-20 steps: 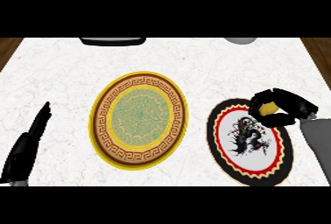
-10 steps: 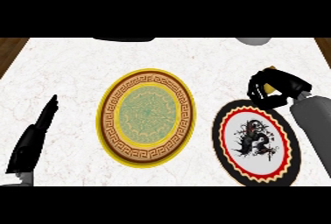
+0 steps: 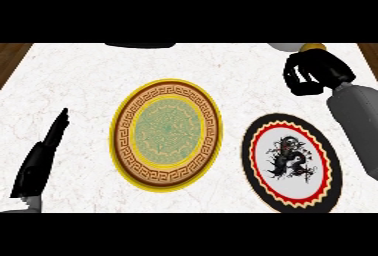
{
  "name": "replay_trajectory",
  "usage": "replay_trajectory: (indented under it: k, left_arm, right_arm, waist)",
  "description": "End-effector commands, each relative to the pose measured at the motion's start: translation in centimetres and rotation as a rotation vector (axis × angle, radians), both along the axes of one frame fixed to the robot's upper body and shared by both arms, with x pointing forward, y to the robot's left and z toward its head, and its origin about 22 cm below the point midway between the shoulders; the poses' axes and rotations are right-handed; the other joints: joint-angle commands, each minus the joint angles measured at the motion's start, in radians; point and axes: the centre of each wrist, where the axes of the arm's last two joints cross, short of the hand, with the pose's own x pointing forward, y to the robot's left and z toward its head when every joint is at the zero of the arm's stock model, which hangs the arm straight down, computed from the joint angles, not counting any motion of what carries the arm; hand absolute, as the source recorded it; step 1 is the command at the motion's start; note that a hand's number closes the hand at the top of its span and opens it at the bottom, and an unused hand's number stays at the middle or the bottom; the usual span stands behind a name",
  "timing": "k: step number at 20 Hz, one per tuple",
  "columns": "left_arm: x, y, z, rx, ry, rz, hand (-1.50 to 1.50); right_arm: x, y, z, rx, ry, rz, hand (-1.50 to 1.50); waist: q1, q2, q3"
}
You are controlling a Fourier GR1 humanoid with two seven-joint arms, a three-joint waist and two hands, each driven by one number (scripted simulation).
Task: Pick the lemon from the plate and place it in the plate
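Observation:
My right hand (image 3: 319, 73) hovers over the counter's far right, beyond the dragon plate (image 3: 260, 131), which has a black and red rim and a white middle. Its fingers are curled and empty; beyond them is the lemon (image 3: 314, 47), of which only a small yellow patch shows above the hand. The dragon plate carries nothing. The gold plate (image 3: 127, 131), with a brown key-pattern band and a green middle, lies at the centre, well left of that hand. My left hand (image 3: 43, 160) rests open at the lower left, fingers straight, touching nothing.
A dark object (image 3: 140, 45) is cut off by the far edge at the top centre. A grey rounded object (image 3: 284, 46) sits at the top right, close to my right hand. Brown wood shows past the counter's far corners.
My right hand has risen off the dragon plate and moved toward the far right of the counter. The left hand has stayed put.

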Motion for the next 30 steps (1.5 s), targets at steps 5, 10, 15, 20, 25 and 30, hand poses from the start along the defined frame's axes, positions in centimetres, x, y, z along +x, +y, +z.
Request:
replay_trajectory:
  k: [5, 10, 15, 20, 25, 30]
  left_arm:
    - [-1.5, 1.4, -0.7, 0.002, 0.017, 0.050, 0.00]
    - [-2.4, 1.6, -1.3, -0.011, 0.015, 0.052, 0.00]
    - [-1.6, 0.8, -0.5, 0.009, 0.025, 0.075, 0.00]
    - [-2.8, 1.3, -1.9, -0.006, 0.039, 0.072, 0.00]
    - [-0.5, 2.3, 0.1, 0.000, 0.027, 0.054, 0.00]
    - [-1.8, 1.5, -0.1, 0.015, 0.010, 0.037, 0.00]
  right_arm:
    - [0.8, -0.3, 4.3, 0.187, -0.317, 0.160, 1.50]
    - [1.7, 3.8, 7.7, 0.334, -0.288, 0.367, 1.50]
    - [0.6, 9.0, 9.0, 0.400, -0.262, 0.472, 1.50]
    - [-2.7, 14.4, 11.2, 0.455, -0.199, 0.538, 1.50]
    - [-4.4, 19.6, 11.4, 0.448, -0.139, 0.525, 1.50]
    - [-5.5, 25.3, 9.5, 0.378, -0.037, 0.510, 1.50]
  waist:
    - [-0.047, -0.019, -0.002]
    - [-0.049, -0.021, -0.003]
    - [-0.058, -0.024, -0.003]
    - [-0.069, -0.029, -0.003]
    - [-0.059, -0.022, -0.003]
    - [-0.043, -0.019, -0.003]
